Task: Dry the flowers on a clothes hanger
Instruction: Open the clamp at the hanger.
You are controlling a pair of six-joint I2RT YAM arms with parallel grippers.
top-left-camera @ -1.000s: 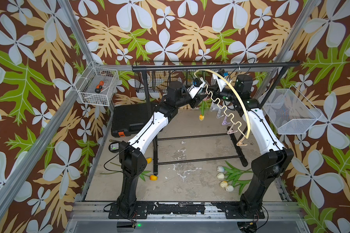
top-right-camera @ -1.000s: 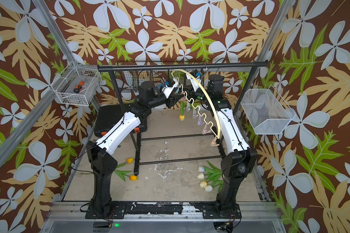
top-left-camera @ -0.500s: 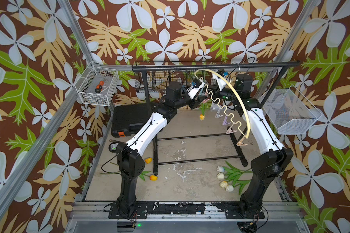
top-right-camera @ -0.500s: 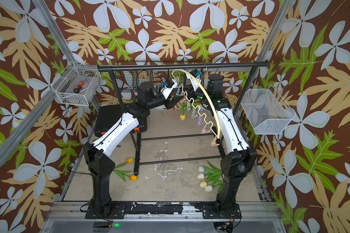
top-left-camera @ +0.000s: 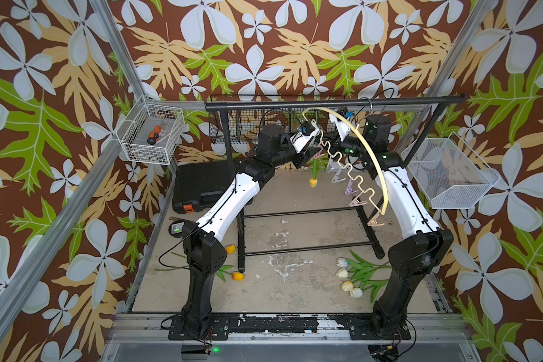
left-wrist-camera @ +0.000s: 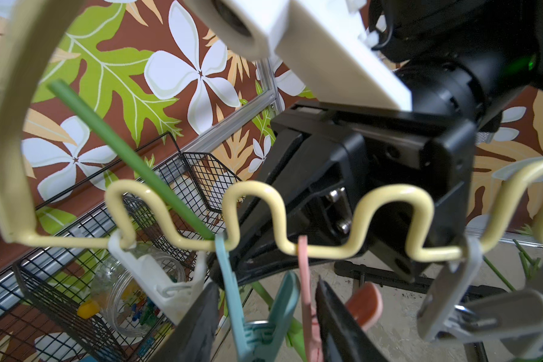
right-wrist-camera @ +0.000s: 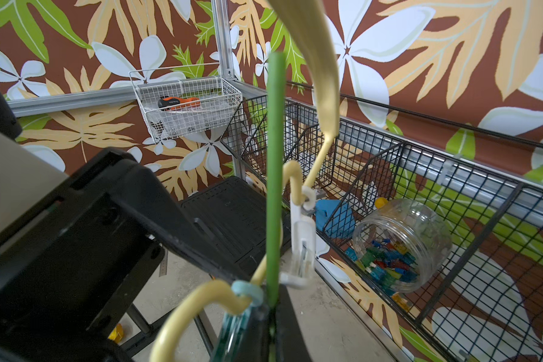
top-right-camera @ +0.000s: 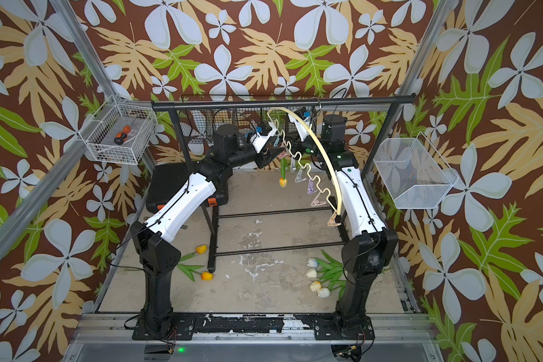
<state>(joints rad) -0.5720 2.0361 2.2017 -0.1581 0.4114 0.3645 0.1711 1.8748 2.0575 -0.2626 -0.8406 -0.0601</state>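
The cream clothes hanger (top-left-camera: 368,150) hangs by its hook from the black rack bar (top-left-camera: 326,102), with pastel clothespins dangling from its wavy bar (left-wrist-camera: 323,247). My right gripper (right-wrist-camera: 271,308) is shut on the green stem (right-wrist-camera: 275,175) of one of the flowers, right beside the teal clothespin (right-wrist-camera: 243,293). That flower's orange head (top-left-camera: 312,181) hangs downward. My left gripper (left-wrist-camera: 265,282) grips the teal clothespin (left-wrist-camera: 257,316) by its handles, with a pink pin (left-wrist-camera: 304,282) pressed against one finger. On the floor lie orange tulips (top-left-camera: 238,275) and white tulips (top-left-camera: 347,280).
A white wire basket (top-left-camera: 129,147) holding a screwdriver hangs at the left. Another wire basket (top-left-camera: 452,194) hangs at the right. A black case (top-left-camera: 201,185) lies behind the left arm. Black mesh bins (right-wrist-camera: 452,282) at the back hold a clear jar. The rack's base bars (top-left-camera: 295,213) cross the floor.
The left arm has shifted slightly at the hanger. The flower, the hanger and the right arm hold their places.
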